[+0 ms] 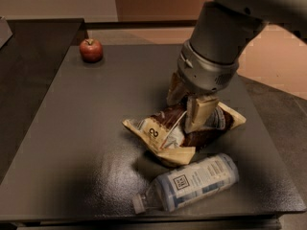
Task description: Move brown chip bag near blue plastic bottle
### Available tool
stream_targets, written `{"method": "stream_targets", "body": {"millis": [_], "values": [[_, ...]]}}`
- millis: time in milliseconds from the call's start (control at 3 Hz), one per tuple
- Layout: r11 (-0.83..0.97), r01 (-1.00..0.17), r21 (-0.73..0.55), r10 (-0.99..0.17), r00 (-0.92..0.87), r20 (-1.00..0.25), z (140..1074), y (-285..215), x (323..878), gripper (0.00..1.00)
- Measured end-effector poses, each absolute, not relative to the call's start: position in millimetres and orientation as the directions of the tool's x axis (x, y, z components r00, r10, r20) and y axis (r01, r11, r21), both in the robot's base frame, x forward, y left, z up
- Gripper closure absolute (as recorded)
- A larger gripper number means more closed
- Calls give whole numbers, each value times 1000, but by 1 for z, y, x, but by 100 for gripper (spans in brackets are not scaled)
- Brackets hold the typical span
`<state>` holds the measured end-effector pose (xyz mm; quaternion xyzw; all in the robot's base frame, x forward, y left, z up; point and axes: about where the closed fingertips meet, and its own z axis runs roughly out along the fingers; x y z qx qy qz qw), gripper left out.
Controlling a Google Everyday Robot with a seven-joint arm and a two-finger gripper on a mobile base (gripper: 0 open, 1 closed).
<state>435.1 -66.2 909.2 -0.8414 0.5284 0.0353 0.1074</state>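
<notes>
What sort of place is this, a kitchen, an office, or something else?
Probably a robot test area in an office or lab; little of the room shows. A plain dark table holds an apple, a blue plastic bottle and a brown chip bag, and the gripper is down on the bag.

Gripper (183, 114) at brown chip bag (158, 133); blue plastic bottle (192, 183) crowds near side.

1 red apple (91, 50), upright, near far-left corner of dark grey table (81, 147). Table top matte, faint sheen toward front. Darker counter (29, 85) beside table on left. Tan wall (57, 1) behind. Gripper (183, 115) low over table's centre-right, well apart from apple.
</notes>
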Motion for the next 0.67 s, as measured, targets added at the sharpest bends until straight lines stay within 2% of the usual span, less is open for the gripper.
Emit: {"method": "stream_targets", "body": {"millis": [333,667], "values": [[-418,-896,-151,-881,440,-172,911,-65,436,0],[-418,-896,-152,-881,441,-172,911,-65,436,0]]}}
